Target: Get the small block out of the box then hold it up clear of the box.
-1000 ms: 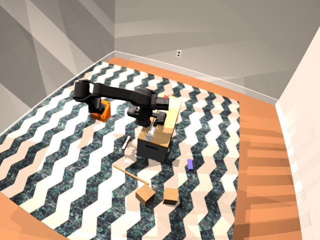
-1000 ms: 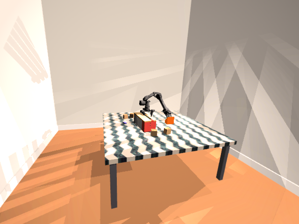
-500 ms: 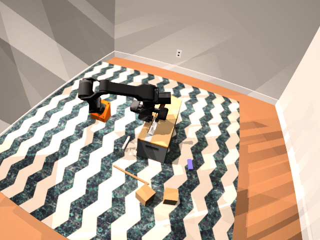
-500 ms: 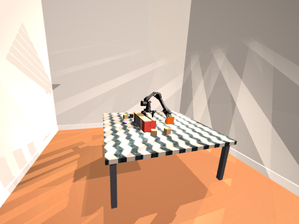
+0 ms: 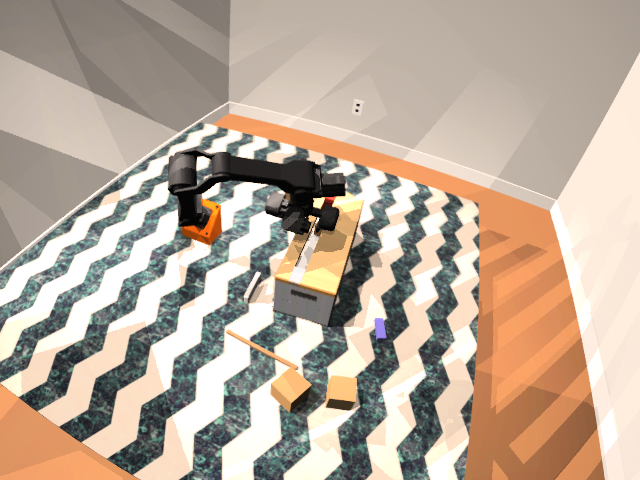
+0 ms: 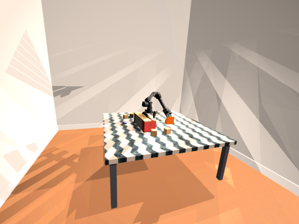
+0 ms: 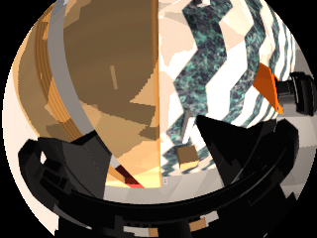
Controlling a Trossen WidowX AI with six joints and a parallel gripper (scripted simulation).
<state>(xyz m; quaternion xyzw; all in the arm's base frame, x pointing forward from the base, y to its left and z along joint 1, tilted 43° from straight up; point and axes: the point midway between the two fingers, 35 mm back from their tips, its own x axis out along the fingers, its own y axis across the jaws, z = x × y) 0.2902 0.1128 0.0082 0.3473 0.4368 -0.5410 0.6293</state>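
The long box has a wooden top with a narrow lengthwise slot, a grey end and a red end. My gripper is open and empty above the box top. In the wrist view its fingers stand on either side of the line of one long top edge. Its exact height over the top cannot be told. The clear front and shelf cannot be seen into, and no block shows inside. A small purple block lies on the table beside the box, outside it.
A pale grey bar lies beside the box. A thin wooden stick lies past its grey end, near two wooden cubes. Two more cubes stand near the red end. The orange base carries the arm.
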